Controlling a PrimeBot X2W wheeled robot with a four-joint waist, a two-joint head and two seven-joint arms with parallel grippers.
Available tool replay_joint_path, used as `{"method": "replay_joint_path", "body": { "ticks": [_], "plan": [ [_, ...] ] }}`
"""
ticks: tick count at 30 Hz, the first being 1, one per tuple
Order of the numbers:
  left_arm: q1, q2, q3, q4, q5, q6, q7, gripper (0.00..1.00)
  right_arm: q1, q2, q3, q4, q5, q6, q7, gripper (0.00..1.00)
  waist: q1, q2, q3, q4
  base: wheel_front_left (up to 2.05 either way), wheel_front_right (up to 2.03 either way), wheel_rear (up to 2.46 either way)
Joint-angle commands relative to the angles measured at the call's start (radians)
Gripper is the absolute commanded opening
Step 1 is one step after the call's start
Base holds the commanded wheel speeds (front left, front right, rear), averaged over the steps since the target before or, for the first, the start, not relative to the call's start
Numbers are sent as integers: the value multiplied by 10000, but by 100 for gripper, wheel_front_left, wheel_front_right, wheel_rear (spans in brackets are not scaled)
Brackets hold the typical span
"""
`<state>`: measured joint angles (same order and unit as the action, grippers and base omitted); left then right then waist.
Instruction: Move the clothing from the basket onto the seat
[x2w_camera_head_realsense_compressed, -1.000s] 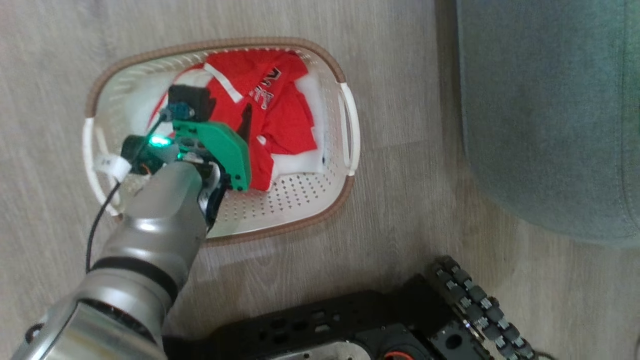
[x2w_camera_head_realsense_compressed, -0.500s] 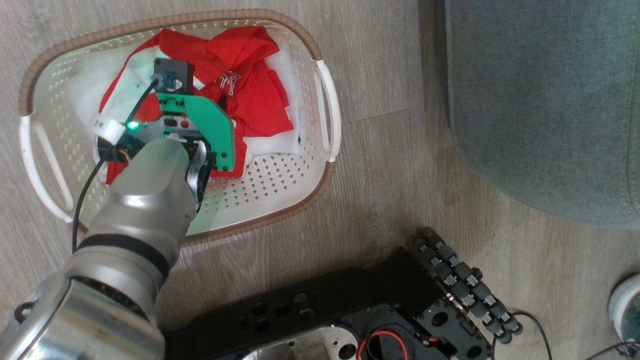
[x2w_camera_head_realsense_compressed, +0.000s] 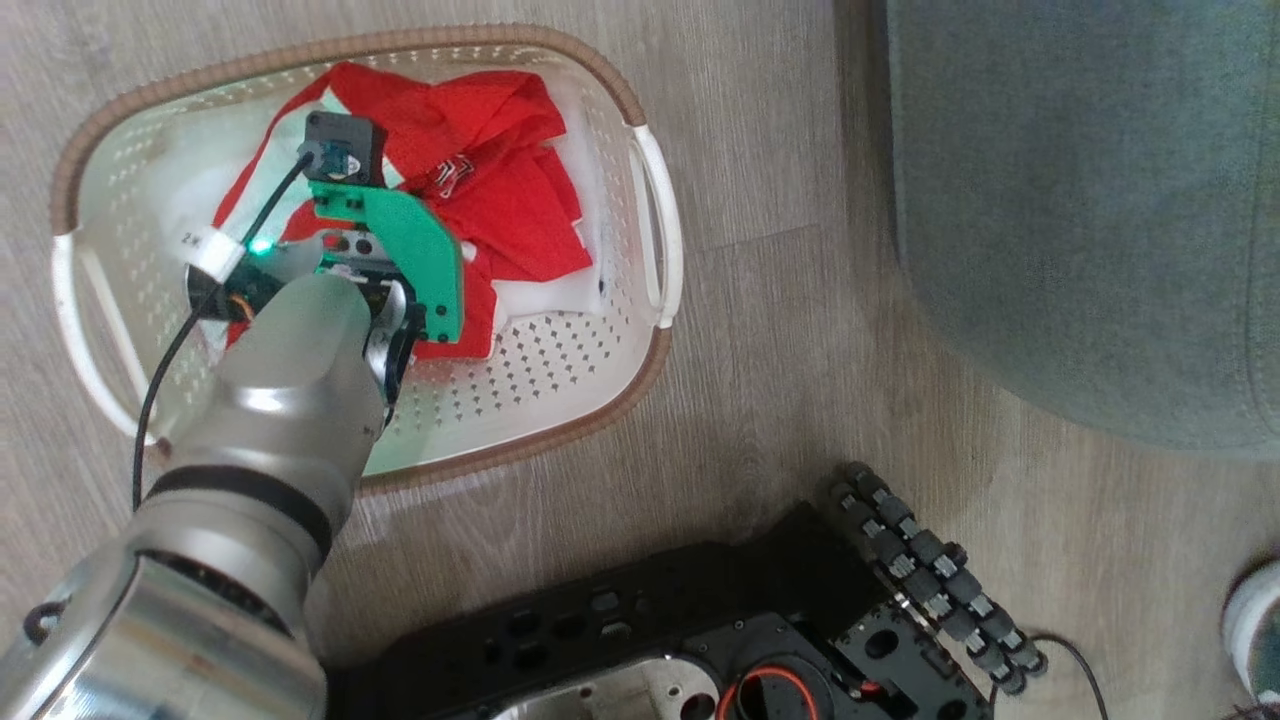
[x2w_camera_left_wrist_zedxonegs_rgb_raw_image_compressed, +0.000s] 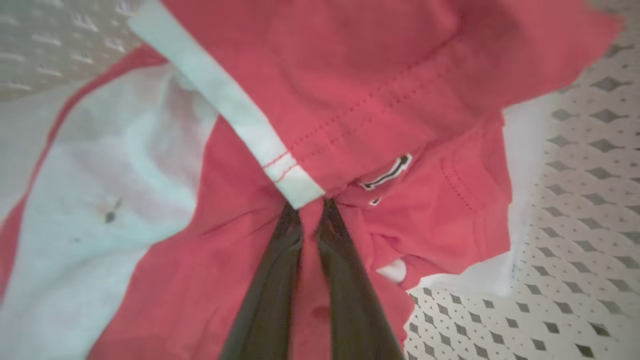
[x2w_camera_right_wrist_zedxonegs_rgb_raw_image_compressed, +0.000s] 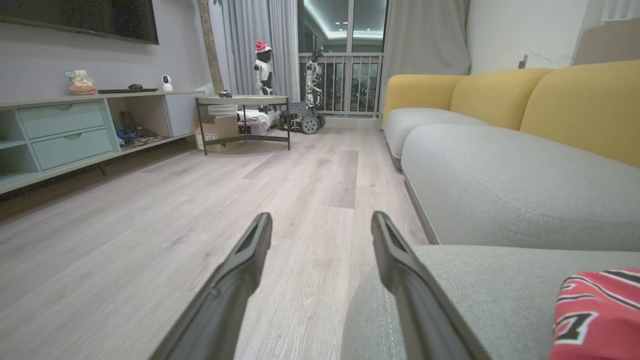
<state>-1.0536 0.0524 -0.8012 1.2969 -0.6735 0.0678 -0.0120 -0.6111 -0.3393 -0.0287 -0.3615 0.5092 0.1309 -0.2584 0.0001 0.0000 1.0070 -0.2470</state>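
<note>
Wood floor (x2w_camera_head_realsense_compressed: 780, 330): basket (x2w_camera_head_realsense_compressed: 560, 370) at left, seat (x2w_camera_head_realsense_compressed: 1080, 200) well apart to right. L jaws nearly closed, pinching clothing (x2w_camera_head_realsense_compressed: 520, 200); R jaws open, empty, nearer seat.

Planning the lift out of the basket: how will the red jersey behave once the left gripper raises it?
Likely floppy: the clothing lies in folds and creases, so it should drape below the left gripper, which pinches one fold. Probably light; the fabric looks thin. A trailing hem may drag over the basket rim.
</note>
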Motion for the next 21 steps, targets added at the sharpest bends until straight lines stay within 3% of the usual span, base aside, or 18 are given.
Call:
{"method": "replay_joint_path", "body": {
  "ticks": [1,8,15,21],
  "plan": [
    [428,54,29,-67,-70,-88,-146,0,259,-23,47,-255,-100,-2,-34,100,-1,0,-147,43,0,0,0],
    [972,-4,-26,-65,-279,-417,-738,0,521,-96,113,-17,-137,-2,-34,100,-1,0,-1395,312,0,0,0],
    [1958,-19,-503,-630,-442,-1053,-1632,0,1177,-169,391,517,-200,-2,-34,100,-1,0,-3402,629,0,0,0],
    [2715,-20,-847,-1201,-682,-1261,-2237,0,1878,-197,645,1006,-284,-2,-34,100,-1,0,-5152,925,0,0,0]
  ]
}}
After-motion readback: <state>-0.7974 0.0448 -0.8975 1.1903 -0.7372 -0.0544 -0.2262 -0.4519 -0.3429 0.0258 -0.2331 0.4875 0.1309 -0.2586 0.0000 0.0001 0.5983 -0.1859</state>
